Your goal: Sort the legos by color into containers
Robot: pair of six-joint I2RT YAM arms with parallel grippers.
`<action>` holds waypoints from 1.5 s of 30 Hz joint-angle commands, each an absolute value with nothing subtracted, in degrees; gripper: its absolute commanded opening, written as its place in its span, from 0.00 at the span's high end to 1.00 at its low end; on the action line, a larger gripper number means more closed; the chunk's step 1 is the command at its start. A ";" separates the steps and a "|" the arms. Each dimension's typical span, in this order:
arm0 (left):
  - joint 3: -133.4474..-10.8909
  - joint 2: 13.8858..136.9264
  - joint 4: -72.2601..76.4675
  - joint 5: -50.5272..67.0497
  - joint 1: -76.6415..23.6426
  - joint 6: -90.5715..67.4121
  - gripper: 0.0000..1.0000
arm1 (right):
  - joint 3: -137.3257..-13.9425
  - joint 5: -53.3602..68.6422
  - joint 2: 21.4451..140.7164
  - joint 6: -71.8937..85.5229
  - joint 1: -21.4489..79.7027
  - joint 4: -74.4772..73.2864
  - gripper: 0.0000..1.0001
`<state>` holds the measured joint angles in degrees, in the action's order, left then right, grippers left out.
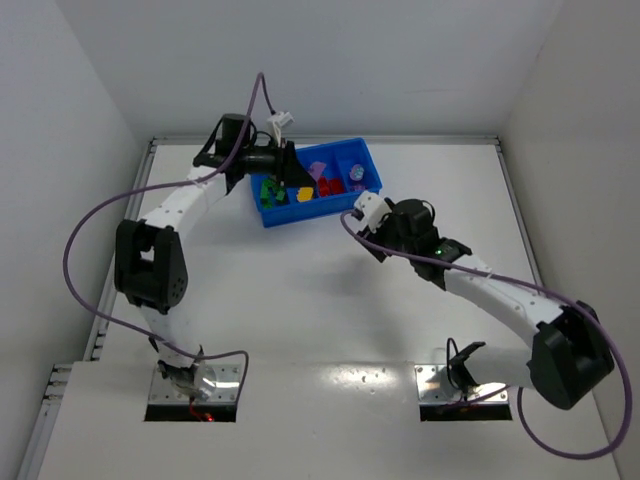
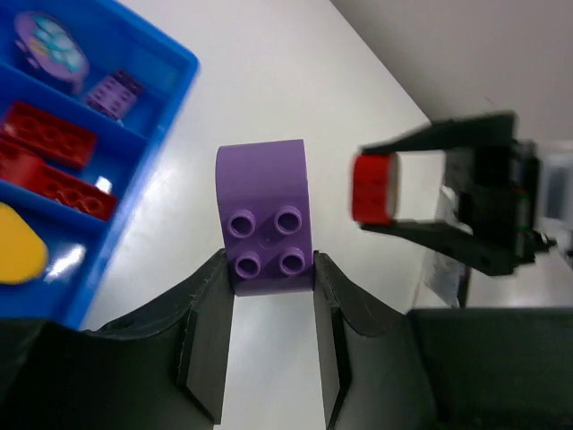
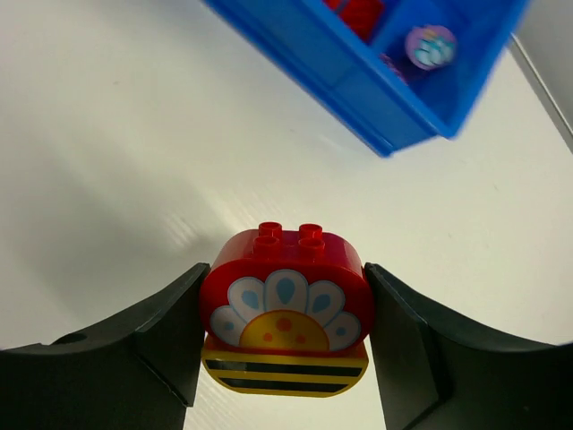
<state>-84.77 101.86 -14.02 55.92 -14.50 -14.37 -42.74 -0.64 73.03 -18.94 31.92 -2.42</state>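
Observation:
My left gripper [image 1: 297, 173] [image 2: 269, 269] is shut on a purple brick [image 2: 264, 219] with a rounded far end, held above the left part of the blue tray [image 1: 372, 166]. My right gripper [image 1: 358, 212] [image 3: 285, 309] is shut on a red brick [image 3: 285, 282] with a flower print, stacked on a yellow striped piece [image 3: 285, 374], just off the tray's near right corner. The left wrist view also shows the right gripper [image 2: 376, 188]. The tray [image 2: 170, 63] [image 3: 340, 72] holds green bricks [image 1: 270, 190], a yellow brick [image 2: 18, 255], red bricks [image 2: 54, 134] and purple bricks [image 2: 116, 92].
The tray lies at the back middle of the white table [image 1: 300, 300], tilted, its right end farther back. White walls close in the left, back and right. A round printed purple piece [image 3: 430, 47] lies in the tray's end compartment.

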 commanded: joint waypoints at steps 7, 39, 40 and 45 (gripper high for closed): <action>-113.25 123.18 -16.00 38.06 -20.29 -16.96 1.00 | -47.01 -9.93 68.64 -2.47 28.74 -13.44 0.87; -97.77 116.84 11.51 38.41 -21.36 -23.30 0.07 | -67.05 13.36 86.04 28.89 18.54 -11.25 0.89; -91.73 113.85 11.51 38.41 -20.75 -19.90 0.07 | -67.06 15.19 86.74 31.18 17.59 -9.94 0.89; -73.50 93.83 12.91 37.71 -20.74 -13.19 0.07 | -72.76 22.23 94.02 46.83 15.47 -5.54 0.90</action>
<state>-78.46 104.01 5.74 36.88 -20.71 -18.72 -68.18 16.32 90.80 33.65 16.29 -11.62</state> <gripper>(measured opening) 0.928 0.647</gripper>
